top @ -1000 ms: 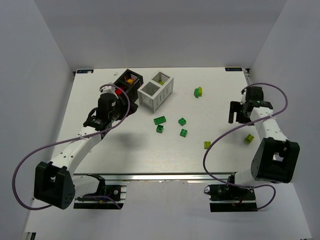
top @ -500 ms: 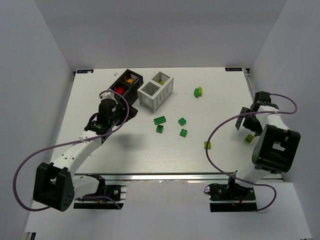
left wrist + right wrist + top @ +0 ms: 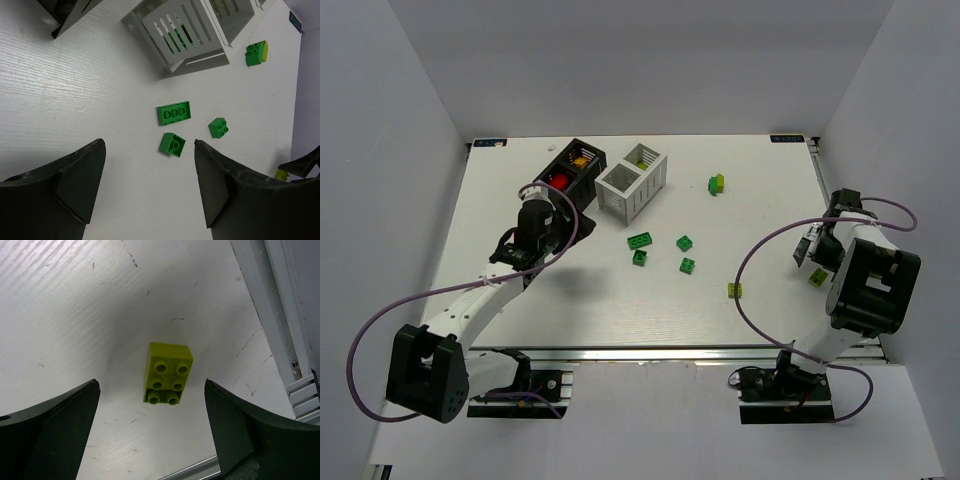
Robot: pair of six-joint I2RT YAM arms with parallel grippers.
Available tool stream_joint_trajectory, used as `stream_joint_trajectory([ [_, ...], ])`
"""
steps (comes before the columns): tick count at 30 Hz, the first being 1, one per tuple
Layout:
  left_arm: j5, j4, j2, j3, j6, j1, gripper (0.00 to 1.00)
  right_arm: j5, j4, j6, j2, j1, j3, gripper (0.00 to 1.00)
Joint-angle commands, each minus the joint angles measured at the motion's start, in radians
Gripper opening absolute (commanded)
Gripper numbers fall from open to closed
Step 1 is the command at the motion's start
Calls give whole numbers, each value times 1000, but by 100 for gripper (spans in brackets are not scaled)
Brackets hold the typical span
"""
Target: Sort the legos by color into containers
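Yellow-green lego [image 3: 167, 373] between open right fingers [image 3: 55, 430]

— What surrounds it?
— Plain pale grey walls [image 3: 640, 70] on three sides, boxing in a white tabletop [image 3: 620, 310] with fine grain.
— And the light?
— Even and soft. A metal rail [image 3: 650, 353] edges the near side.

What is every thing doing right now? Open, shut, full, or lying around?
left gripper: open, empty
right gripper: open, over the yellow-green lego
yellow-green lego: loose, studs up
black container: upright, red and orange-yellow legos inside
white container: upright, green legos inside
green legos: loose on the table
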Motion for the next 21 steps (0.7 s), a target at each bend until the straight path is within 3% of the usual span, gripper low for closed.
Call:
stream_joint_trajectory([
  [1, 7, 24, -27, -8, -5, 5, 81, 21, 20, 23, 2, -11, -20, 89],
  [11, 5, 16, -24, -11, -4, 5, 81, -37, 57, 35, 40, -26, -58, 84],
  [21, -1, 21, -30, -22, -10, 5, 81, -92, 100, 6, 34, -36, -58, 57],
])
